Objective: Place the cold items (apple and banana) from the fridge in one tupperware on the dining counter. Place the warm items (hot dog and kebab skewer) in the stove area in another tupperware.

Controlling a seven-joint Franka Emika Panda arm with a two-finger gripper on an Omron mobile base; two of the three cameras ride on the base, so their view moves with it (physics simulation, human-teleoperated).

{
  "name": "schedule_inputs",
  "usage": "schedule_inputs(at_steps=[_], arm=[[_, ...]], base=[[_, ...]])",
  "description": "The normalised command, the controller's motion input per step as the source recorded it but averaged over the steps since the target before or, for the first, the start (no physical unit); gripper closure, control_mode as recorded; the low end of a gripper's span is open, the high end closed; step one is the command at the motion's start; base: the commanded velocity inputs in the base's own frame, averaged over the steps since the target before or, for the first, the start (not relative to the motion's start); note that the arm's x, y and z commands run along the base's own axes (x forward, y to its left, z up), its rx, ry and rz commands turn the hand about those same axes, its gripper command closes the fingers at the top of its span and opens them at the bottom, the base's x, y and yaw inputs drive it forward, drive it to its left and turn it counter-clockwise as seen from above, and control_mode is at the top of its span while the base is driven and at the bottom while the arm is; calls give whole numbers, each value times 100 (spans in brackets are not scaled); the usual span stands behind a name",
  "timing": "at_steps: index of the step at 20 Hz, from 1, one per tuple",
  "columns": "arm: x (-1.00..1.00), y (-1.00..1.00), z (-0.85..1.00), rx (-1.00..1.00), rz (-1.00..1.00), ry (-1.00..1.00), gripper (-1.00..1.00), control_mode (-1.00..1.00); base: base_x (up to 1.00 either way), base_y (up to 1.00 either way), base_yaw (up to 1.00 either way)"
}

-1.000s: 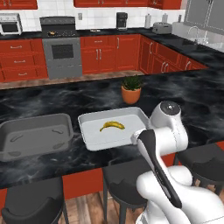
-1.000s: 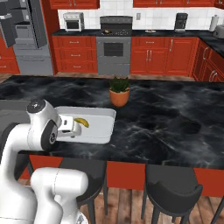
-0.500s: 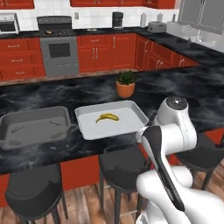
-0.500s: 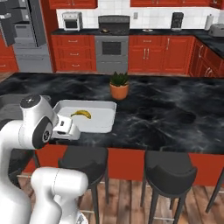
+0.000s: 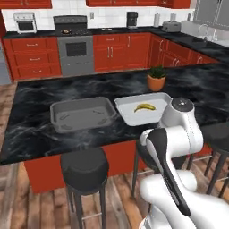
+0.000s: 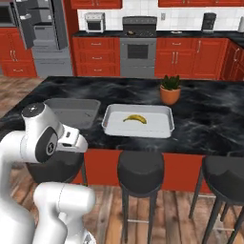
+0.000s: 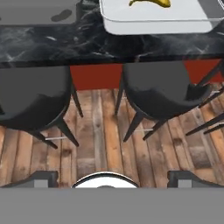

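- Hand view: gripper (image 7: 111, 177) spread wide, empty, over wooden floor and round black stools (image 7: 164, 89)
- Curved yellow banana (image 7: 149, 3) lies in pale rectangular tub (image 7: 153, 24) on glossy black marble counter (image 7: 57, 43), well beyond the fingertips

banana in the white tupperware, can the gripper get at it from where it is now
Probably not yet. The gripper hangs open, low over the stools, short of the counter edge. The banana lies uncovered in the white tupperware.

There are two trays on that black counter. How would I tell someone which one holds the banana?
Find the black marble counter with stools along it. Two shallow containers sit side by side; take the white tupperware nearer the potted plant. Its neighbour, the grey tupperware, holds nothing, while this one holds a banana.
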Motion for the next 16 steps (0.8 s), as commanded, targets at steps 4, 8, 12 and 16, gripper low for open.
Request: schedule_inputs(at_steps=[4,8,12,16], arm=[[0,0,0,0,0,0,-100,100],[0,0,0,0,0,0,-100,100],[0,0,0,0,0,0,-100,100],[0,0,0,0,0,0,-100,100]], base=[[-14,100,3],[-11,100,3],[-4,100,2],[0,100,0]])
